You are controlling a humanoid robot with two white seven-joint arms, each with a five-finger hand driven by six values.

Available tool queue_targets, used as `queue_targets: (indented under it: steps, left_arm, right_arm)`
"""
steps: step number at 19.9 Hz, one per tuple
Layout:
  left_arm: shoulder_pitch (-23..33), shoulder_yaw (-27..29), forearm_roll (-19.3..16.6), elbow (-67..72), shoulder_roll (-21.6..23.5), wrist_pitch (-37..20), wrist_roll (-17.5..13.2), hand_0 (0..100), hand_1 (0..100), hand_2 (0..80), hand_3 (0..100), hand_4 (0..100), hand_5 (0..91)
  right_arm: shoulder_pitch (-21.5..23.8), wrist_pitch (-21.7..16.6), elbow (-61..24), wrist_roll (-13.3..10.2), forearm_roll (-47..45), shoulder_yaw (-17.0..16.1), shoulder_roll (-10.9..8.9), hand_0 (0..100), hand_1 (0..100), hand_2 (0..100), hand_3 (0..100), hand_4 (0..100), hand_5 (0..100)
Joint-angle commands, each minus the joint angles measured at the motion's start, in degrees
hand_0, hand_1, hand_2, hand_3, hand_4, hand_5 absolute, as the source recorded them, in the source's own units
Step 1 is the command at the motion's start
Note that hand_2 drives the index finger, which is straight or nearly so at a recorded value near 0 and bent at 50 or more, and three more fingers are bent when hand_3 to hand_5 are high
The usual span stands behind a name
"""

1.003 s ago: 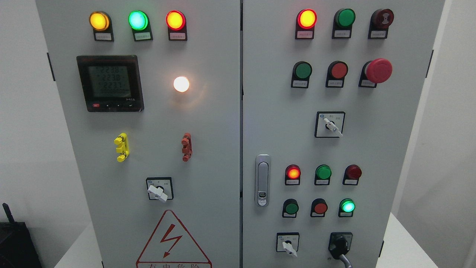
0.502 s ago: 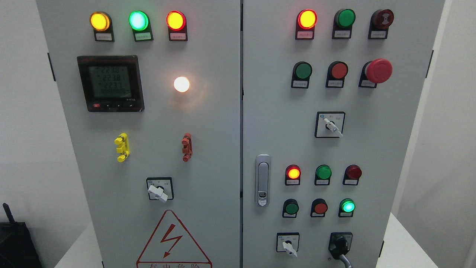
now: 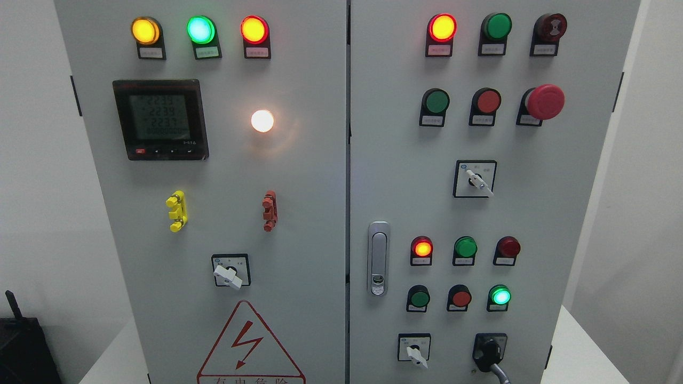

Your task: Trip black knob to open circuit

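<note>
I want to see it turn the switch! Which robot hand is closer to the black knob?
Neither can be called: no left or right hand shows in the head view. The black knob sits at the cabinet's lower right, untouched.

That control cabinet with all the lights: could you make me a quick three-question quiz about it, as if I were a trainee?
1. True or false: a robot hand is already touching the black knob.
2. Where on the cabinet is the black knob? A) top left, B) beside the digital meter, C) bottom right, to the right of a white-handled switch.
3. Fill in: the big mushroom-shaped button on the right door is coloured ____.

Key: 1 false, no hand is in view. 2 C. 3 red.
</note>
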Motion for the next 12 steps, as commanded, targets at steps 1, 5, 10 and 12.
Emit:
queue_targets:
  steps: [1,5,10,12]
  left_arm:
    - [0.0,0.0,0.0,-0.9,0.0,0.0,0.0,12,39,0.0,0,0,0.0]
    - [0.0,0.0,0.0,-0.9,0.0,0.0,0.0,12,39,0.0,0,0,0.0]
    - [0.0,0.0,0.0,-0.9,0.0,0.0,0.0,12,39,0.0,0,0,0.0]
    - [0.0,0.0,0.0,-0.9,0.0,0.0,0.0,12,39,0.0,0,0,0.0]
  right_arm:
    - [0.3,0.3,0.2,-0.6,0.0,0.6,0.69,0,0,0,100,100,100]
    - [0.5,0.3,0.2,-0.6,0.0,0.6,0.69,0,0,0,100,100,100]
    - [0.4,0.3,0.6,-0.6,0.0,0.5,0.61,0,0,0,100,100,100]
    - [0.4,0.3,0.5,-0.7,0.0,0.4,0.61,0,0,0,100,100,100]
